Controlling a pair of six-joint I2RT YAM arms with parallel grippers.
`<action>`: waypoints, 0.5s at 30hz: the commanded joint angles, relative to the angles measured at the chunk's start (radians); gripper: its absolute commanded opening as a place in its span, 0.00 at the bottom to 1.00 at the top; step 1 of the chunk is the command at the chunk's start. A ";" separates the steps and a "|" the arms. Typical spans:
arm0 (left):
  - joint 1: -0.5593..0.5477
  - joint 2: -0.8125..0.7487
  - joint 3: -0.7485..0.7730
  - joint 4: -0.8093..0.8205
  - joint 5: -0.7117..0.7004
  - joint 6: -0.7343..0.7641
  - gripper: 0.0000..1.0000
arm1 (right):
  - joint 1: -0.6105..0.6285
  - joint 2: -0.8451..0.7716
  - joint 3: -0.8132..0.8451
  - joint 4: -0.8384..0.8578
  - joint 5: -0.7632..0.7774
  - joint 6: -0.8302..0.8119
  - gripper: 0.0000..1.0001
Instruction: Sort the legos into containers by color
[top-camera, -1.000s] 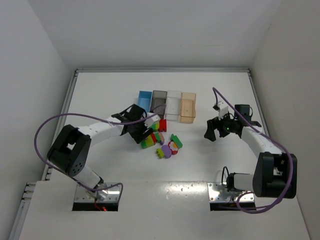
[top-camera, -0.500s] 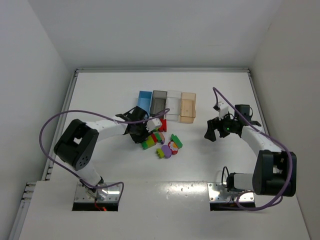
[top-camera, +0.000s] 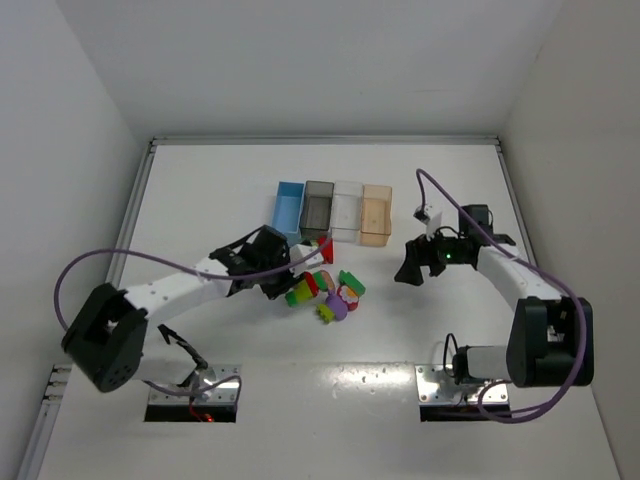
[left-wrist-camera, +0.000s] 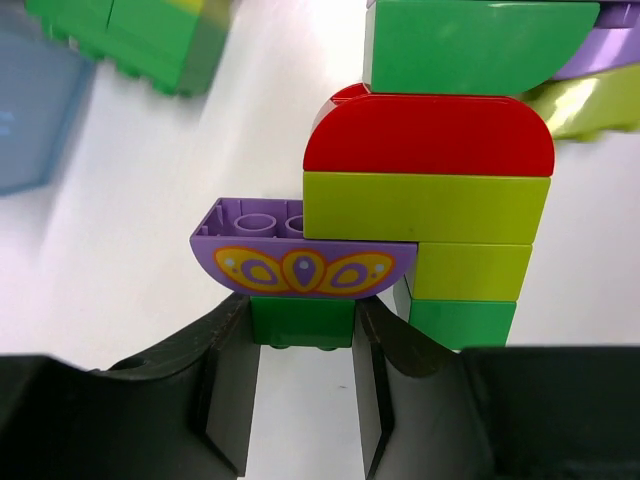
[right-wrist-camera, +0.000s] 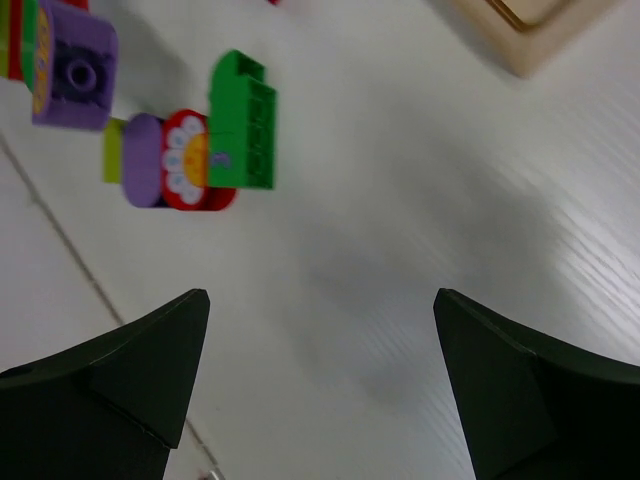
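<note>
My left gripper is shut on a small green brick at the near end of a joined stack of legos. That stack holds a patterned purple half-round, a yellow-green brick, a red piece and a green piece. In the top view the left gripper sits at the left of the lego pile. The containers stand in a row behind it: blue, dark grey, clear, tan. My right gripper is open and empty, right of the pile.
The right wrist view shows a green brick, a red flower piece and a purple brick ahead of the right gripper, with a corner of the tan bin. White walls enclose the table.
The left jaws closed on the green brick and the left arm swung nearer with the stack. The right gripper shifted left toward the pile.
</note>
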 joint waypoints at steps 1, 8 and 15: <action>-0.070 -0.140 -0.035 0.031 0.001 -0.024 0.00 | 0.055 0.075 0.130 -0.098 -0.221 -0.008 0.94; -0.173 -0.162 -0.012 0.031 -0.078 -0.078 0.00 | 0.213 0.172 0.233 -0.153 -0.328 0.058 0.92; -0.182 -0.162 0.010 0.031 -0.089 -0.089 0.00 | 0.323 0.284 0.308 -0.230 -0.374 0.023 0.94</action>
